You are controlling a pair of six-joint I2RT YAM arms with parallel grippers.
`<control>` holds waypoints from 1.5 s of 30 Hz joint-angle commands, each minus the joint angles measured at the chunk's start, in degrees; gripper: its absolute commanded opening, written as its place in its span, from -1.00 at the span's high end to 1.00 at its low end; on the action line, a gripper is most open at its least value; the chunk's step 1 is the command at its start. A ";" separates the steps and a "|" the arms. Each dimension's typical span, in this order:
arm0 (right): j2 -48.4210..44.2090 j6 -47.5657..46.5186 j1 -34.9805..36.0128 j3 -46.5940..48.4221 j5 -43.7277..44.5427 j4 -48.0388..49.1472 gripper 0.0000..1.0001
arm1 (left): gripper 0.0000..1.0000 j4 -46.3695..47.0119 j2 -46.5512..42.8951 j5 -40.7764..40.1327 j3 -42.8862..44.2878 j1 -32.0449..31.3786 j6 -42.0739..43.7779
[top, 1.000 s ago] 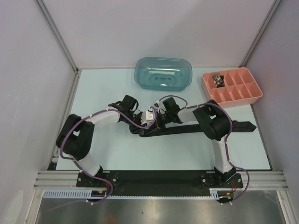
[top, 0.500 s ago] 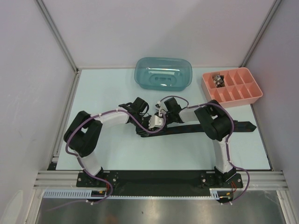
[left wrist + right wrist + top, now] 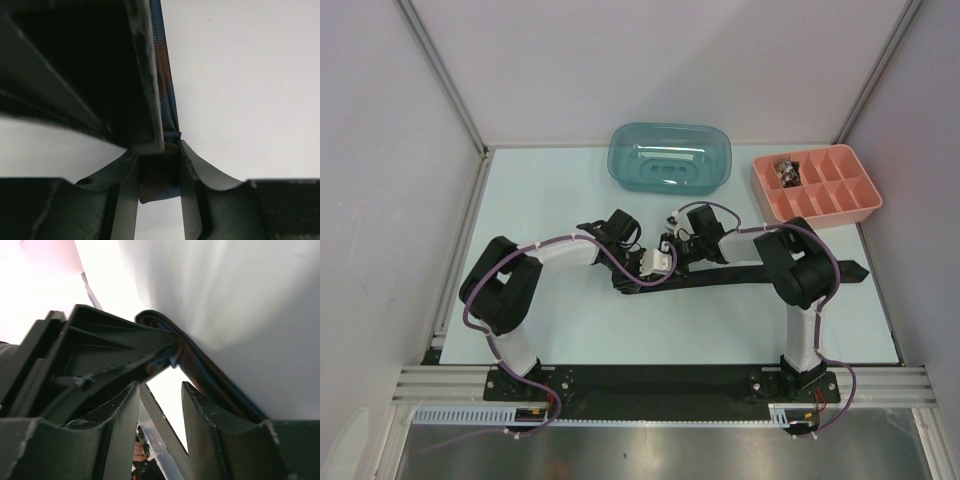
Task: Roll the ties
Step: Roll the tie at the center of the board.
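Long, narrow black fabric necktie (image 3: 760, 272) lay flat across the middle of the pale table (image 3: 570, 330), pointed tip to the right, left end gathered between the two claws. Left gripper (image 3: 658, 262) was pinched narrow on that end: the left wrist view showed blue-and-brown striped cloth filling the gap between its fingers (image 3: 191, 200). Right gripper (image 3: 674, 245) sat just beside it, on the far side. Its jaws stood apart with nothing between them, and the folded tie edge lay just past its tips.

Judged step: starting the roll. To do it well, the right claw should take the fold close to the left pinch. It should keep the edges square and turn rightward along the length under light tension.

Translucent teal plastic tub (image 3: 670, 158) and salmon compartment tray (image 3: 820, 210) stood far, well apart.
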 commanded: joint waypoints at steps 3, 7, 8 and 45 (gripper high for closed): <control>2.76 6.21 1.44 0.19 0.04 9.17 0.10 | 0.24 -0.48 1.43 0.25 -0.81 -0.58 0.26; 3.64 7.44 2.76 0.10 0.57 10.76 0.10 | 0.24 -0.74 1.25 0.51 -0.99 -0.49 0.61; 3.73 8.05 3.20 0.01 0.66 11.02 0.10 | 0.24 -0.65 1.25 0.51 -0.99 -0.49 0.70; 7.77 -8.20 -1.19 4.41 3.91 -10.07 1.00 | -0.64 1.02 -4.74 5.00 -1.61 5.66 -3.52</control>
